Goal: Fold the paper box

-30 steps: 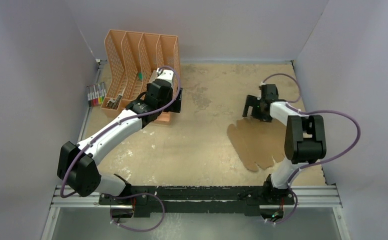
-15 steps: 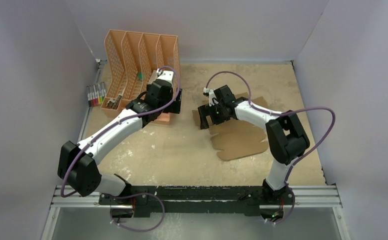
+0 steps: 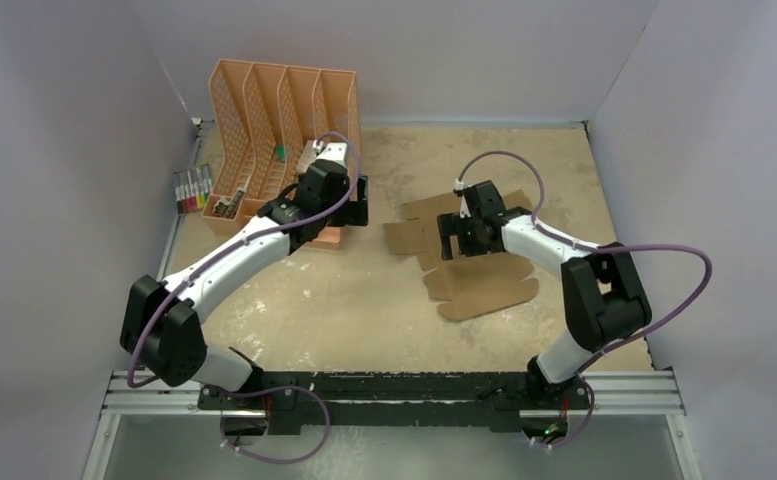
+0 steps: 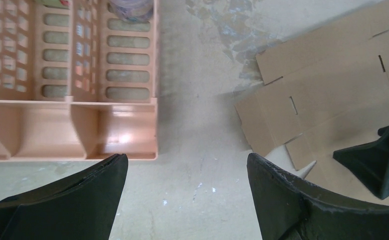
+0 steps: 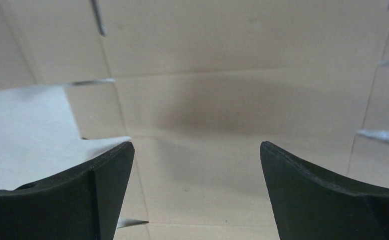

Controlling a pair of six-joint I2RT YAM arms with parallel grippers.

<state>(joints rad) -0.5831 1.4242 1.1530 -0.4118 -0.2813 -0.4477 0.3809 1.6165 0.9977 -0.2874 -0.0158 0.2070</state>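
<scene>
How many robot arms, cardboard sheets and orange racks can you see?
White-and-black robot arms: 2
Flat brown cardboard sheet: 1
Orange slotted plastic file organiser: 1
Total: 4

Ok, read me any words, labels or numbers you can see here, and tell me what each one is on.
No text is readable in any view.
Paper box: plain brown, no print.
Orange organiser: no label showing.
Pens beside the organiser: any markings are too small to read.
</scene>
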